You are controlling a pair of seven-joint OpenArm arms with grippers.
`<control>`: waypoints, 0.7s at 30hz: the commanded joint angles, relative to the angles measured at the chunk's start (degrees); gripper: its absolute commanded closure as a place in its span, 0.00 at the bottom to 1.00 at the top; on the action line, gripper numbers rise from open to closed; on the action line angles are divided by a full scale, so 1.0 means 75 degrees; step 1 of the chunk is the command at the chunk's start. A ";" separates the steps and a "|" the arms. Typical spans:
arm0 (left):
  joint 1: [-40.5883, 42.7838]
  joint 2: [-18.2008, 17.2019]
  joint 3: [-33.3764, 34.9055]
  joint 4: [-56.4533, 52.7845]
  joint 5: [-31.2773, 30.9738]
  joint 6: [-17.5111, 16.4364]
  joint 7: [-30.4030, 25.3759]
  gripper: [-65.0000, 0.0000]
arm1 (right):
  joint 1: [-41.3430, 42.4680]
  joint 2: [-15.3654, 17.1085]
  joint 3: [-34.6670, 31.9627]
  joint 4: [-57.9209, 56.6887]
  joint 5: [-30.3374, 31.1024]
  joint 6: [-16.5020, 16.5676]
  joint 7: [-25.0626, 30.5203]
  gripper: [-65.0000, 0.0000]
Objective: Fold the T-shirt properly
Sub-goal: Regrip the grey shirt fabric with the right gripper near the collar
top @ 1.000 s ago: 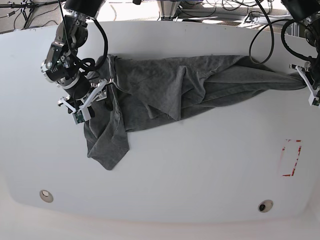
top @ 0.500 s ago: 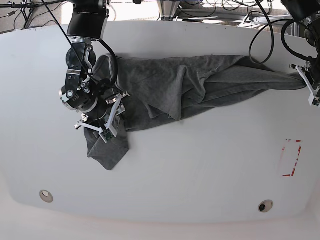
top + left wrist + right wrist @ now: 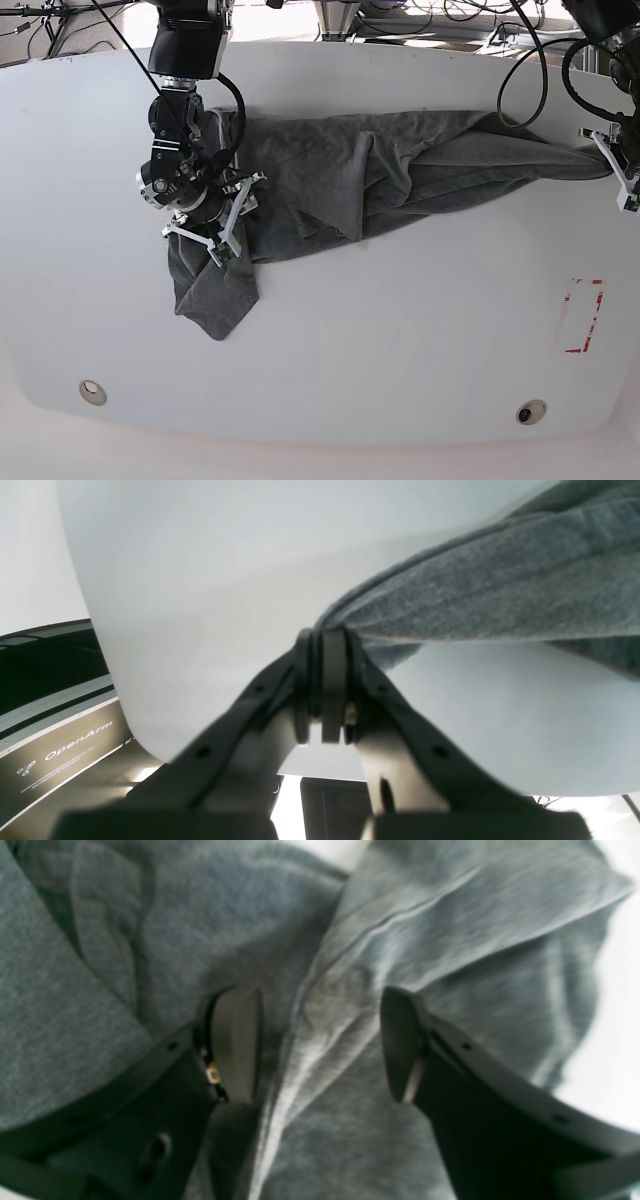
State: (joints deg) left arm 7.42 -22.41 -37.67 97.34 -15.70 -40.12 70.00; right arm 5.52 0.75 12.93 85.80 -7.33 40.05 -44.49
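Note:
The dark grey T-shirt (image 3: 360, 180) lies crumpled across the back of the white table (image 3: 400, 340), with one part hanging down at the left (image 3: 215, 295). My left gripper (image 3: 612, 170) at the table's right edge is shut on a stretched tip of the T-shirt; the left wrist view shows its jaws closed on the fabric (image 3: 475, 595). My right gripper (image 3: 205, 240) hovers over the shirt's left part. It is open, and in the right wrist view a raised fold of fabric (image 3: 320, 1025) lies between its fingertips (image 3: 235, 1040).
A red rectangular outline (image 3: 582, 315) is marked on the table at the right. Two round holes (image 3: 92, 391) (image 3: 530, 411) sit near the front edge. Cables and frame parts run behind the table's back edge (image 3: 420, 25).
My right gripper has moved right from the shirt's left edge onto the fabric and turned. The left gripper and the stretched tip have not moved.

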 commanded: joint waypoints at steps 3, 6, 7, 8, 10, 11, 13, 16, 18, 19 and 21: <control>-0.0081 -0.0194 -0.0035 0.0109 0.0013 0.0016 -0.0067 1.00 | 0.0173 0.0069 0.0251 -0.0111 0.0058 -0.0007 0.0370 0.45; -0.0081 -0.0194 -0.0023 0.0109 0.0013 0.0016 -0.0067 1.00 | 0.0208 0.0081 0.0298 -0.0263 0.0058 -0.0007 0.0487 0.45; -0.0081 -0.0194 -0.0012 0.0109 0.0013 0.0016 -0.0079 1.00 | 0.0266 0.0093 0.0298 -0.0299 0.0058 -0.0007 0.0546 0.46; -0.0081 -0.0194 0.0023 0.0109 0.0013 0.0016 -0.0079 1.00 | 0.0278 0.0093 0.0298 -0.0310 0.0058 -0.0007 0.0546 0.48; -0.0081 -0.0194 0.0164 0.0109 0.0013 0.0016 -0.0079 1.00 | 0.0290 0.0093 0.0310 -0.0310 0.0058 -0.0007 0.0546 0.56; -0.0081 -0.0194 0.0199 0.0109 0.0013 0.0016 -0.0079 1.00 | 0.0290 0.0093 0.0310 -0.0299 0.0058 -0.0007 0.0546 0.61; -0.0081 -0.0194 0.0234 0.0109 0.0013 0.0016 -0.0079 1.00 | 0.0290 0.0093 0.0310 -0.0275 0.0058 -0.0007 0.0546 0.74; -0.0081 -0.0194 0.0258 0.0109 0.0013 0.0016 -0.0079 1.00 | 0.0290 0.0093 0.0310 -0.0263 0.0058 -0.0007 0.0534 0.97; -0.0081 -0.0194 0.0270 0.0109 0.0013 0.0016 -0.0079 1.00 | 0.0290 0.0093 0.0310 -0.0228 0.0058 -0.0007 0.0522 1.00; -0.0081 -0.0194 0.0270 0.0109 0.0013 0.0016 -0.0079 1.00 | 0.0290 0.0093 0.0310 -0.0158 0.0058 -0.0007 0.0522 1.00; -0.0081 -0.0194 0.0270 0.0109 0.0013 0.0016 -0.0079 1.00 | 0.0243 0.0081 0.0310 0.0053 0.0058 -0.0007 0.0511 0.98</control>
State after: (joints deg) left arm 7.44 -22.46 -35.40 97.32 -15.53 -40.12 70.00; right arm 6.37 1.15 15.18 83.42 -7.31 40.05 -41.67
